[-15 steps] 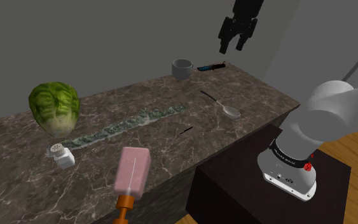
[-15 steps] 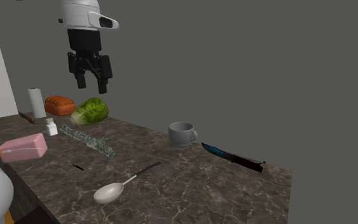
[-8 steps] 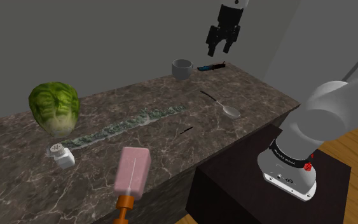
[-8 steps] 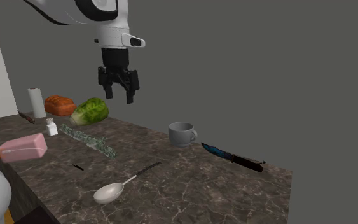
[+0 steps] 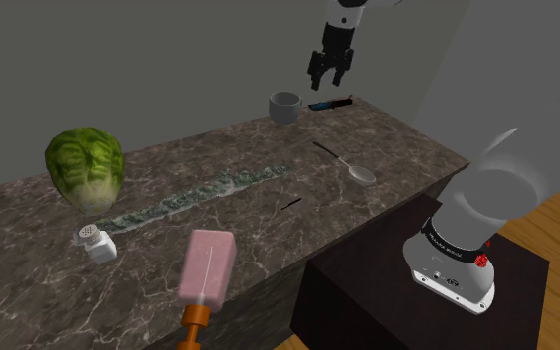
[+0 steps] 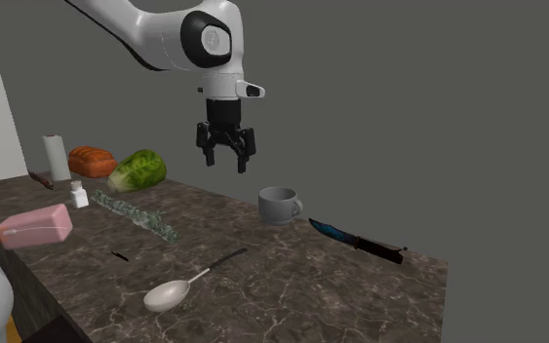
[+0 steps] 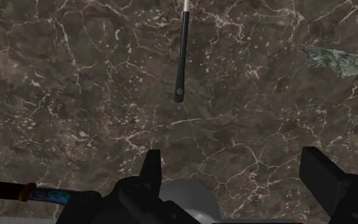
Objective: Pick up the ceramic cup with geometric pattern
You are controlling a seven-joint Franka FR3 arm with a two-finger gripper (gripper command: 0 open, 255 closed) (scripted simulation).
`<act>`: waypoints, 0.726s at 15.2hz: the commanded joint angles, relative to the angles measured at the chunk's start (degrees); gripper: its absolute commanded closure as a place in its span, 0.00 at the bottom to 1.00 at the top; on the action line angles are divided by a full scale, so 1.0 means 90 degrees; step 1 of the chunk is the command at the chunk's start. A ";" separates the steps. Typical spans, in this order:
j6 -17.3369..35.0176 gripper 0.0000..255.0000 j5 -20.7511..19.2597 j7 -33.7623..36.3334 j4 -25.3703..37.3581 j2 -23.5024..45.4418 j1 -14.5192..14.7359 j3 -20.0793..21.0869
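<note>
- The gripper (image 6: 226,156) hangs high over the marble counter (image 6: 292,283), fingers spread wide and empty, which looks meant to straddle the cup.
- The cup (image 6: 279,206), plain grey with no pattern showing, stands upright below the claw, slightly offset.
- A knife (image 6: 355,239) lies beyond the cup, outside the likely descent.

Pincer (image 6: 225,160), apparently spread, above counter (image 6: 292,283) near grey cup (image 6: 279,206)
</note>
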 commanded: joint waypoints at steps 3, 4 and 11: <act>0.0314 0.00 0.0012 -0.0280 0.0595 0.0957 -0.0071 -0.0149; 0.0370 0.00 0.0024 -0.0351 0.0770 0.1200 -0.0092 -0.0183; 0.0552 0.00 0.0170 -0.0819 0.2229 0.2928 -0.0281 -0.0343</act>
